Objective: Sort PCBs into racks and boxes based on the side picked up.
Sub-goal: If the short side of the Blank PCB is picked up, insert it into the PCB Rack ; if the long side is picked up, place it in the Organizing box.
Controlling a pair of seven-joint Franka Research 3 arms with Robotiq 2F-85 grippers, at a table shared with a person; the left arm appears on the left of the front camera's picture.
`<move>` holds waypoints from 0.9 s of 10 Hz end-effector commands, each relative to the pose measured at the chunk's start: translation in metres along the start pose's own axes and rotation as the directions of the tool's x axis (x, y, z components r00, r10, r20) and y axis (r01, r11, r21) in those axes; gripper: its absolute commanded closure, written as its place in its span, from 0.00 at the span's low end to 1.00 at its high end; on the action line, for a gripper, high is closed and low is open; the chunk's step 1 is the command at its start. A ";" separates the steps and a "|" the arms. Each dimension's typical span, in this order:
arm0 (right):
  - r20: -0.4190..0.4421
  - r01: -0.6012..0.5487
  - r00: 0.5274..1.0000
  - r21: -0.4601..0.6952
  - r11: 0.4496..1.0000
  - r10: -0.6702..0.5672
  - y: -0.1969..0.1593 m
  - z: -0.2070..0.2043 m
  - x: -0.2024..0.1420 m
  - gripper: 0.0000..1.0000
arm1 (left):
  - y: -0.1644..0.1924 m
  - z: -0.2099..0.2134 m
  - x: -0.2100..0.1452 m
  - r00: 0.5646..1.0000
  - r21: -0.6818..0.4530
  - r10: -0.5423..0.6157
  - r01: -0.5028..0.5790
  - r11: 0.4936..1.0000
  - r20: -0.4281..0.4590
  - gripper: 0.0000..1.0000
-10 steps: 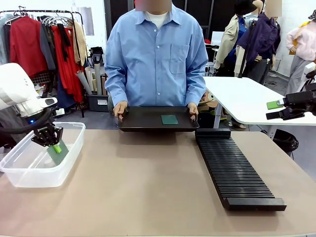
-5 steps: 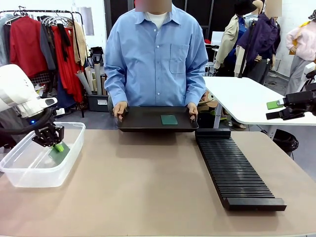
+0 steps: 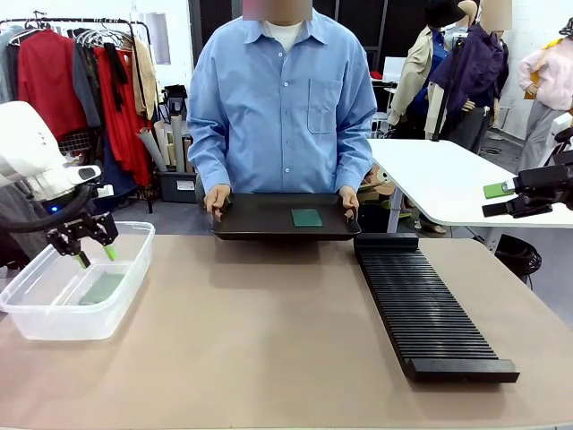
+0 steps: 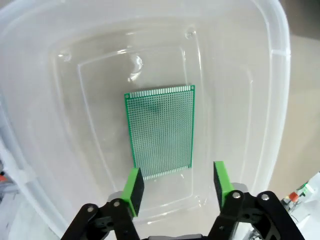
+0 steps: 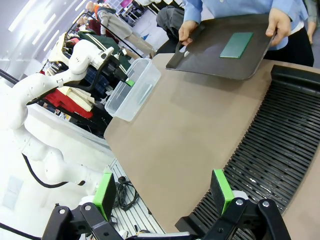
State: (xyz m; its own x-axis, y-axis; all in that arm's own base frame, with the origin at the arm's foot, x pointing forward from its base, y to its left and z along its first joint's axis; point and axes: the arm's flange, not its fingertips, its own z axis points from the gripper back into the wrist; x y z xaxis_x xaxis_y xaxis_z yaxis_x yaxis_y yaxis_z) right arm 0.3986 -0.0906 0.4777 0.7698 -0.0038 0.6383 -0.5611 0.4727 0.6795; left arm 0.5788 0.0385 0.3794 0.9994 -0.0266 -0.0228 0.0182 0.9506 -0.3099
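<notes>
Dull-green perforated PCB [image 4: 160, 131] lies flat in the clear plastic tub [image 3: 54, 321] on the tan desk [image 3: 269, 340], left fingers [image 4: 134, 184] spread above it; right fingers [image 5: 221, 190] spread, empty; clothes rail [image 3: 63, 21] behind.

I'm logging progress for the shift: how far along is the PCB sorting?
Done: the larger PCB lies flat in the clear box, the left gripper open above it. In hand: nothing; the right gripper is open too. Left: the smaller PCB on the person's tray; the rack holds none.
</notes>
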 end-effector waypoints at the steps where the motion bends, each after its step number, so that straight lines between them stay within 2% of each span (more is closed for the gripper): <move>1: 0.009 0.005 1.000 0.002 1.000 -0.005 0.002 0.000 0.003 0.00 | -0.015 0.014 -0.013 1.000 0.091 0.030 -0.030 0.995 0.004 0.00; 5: 0.009 0.005 1.000 0.002 1.000 -0.005 0.002 0.000 0.003 0.00 | -0.032 0.026 -0.026 0.998 0.170 0.062 -0.064 0.983 0.017 0.00; 6: 0.009 0.005 1.000 0.002 1.000 -0.005 0.002 0.000 0.003 0.00 | -0.035 0.029 -0.027 0.997 0.190 0.060 -0.068 0.979 0.046 0.00; 7: 0.009 0.005 1.000 0.002 1.000 -0.005 0.002 0.000 0.003 0.00 | -0.029 0.026 -0.017 0.999 0.136 0.040 -0.041 0.990 0.013 0.00; 9: 0.009 0.005 1.000 0.002 1.000 -0.005 0.002 0.000 0.003 0.00 | -0.029 0.026 -0.017 0.999 0.136 0.040 -0.041 0.990 0.013 0.00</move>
State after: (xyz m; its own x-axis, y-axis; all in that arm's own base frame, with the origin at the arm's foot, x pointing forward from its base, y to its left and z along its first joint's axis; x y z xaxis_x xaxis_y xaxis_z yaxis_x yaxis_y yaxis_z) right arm 0.3986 -0.0906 0.4777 0.7698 -0.0038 0.6383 -0.5611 0.4727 0.6795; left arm 0.5605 0.0173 0.4130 0.9995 0.0197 -0.0248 -0.0235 0.9862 -0.1638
